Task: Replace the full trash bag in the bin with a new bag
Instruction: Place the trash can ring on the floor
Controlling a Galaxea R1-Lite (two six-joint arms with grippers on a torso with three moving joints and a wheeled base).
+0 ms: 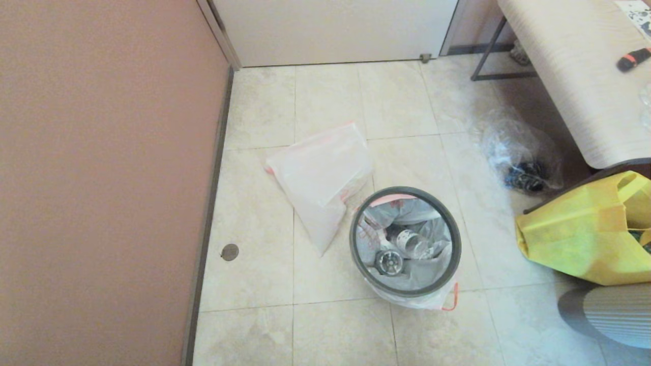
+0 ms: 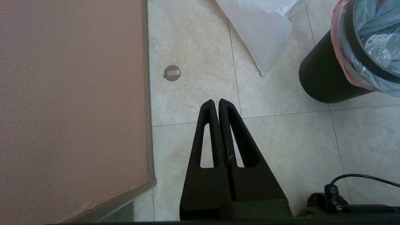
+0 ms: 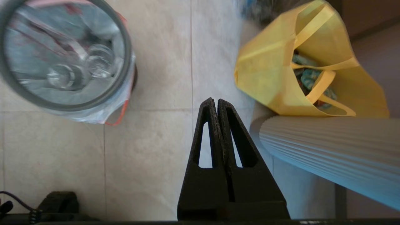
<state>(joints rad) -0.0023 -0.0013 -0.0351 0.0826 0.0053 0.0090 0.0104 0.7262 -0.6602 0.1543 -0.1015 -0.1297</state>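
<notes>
1. On the floor near the wall stands the bin (image 1: 405, 243), its grey ring (image 1: 452, 254) clamping the full bag (image 1: 407, 239), whose rim hangs over the side with a red drawstring loop (image 1: 450, 300) dangling.
2. Just beside it, toward the wall, the new bag (image 1: 320, 183) lies flat and folded.
3. Nothing of the task looks done: ring on, full bag in, new bag untouched. Left, by this reading: lift the ring, pull the bag, line the bin, reseat the ring.
4. The left claw (image 2: 215, 101) is closed and empty over bare tile near the wall.
5. The right claw (image 3: 215, 100) is closed and empty too, over tile between the bin and a yellow tote (image 3: 300, 62).
6. Only the head view shows the new bag whole; the left wrist view alone shows the bin's black wall (image 2: 325, 81); the right wrist view looks into the tote. Neither claw shows in the head view.
</notes>
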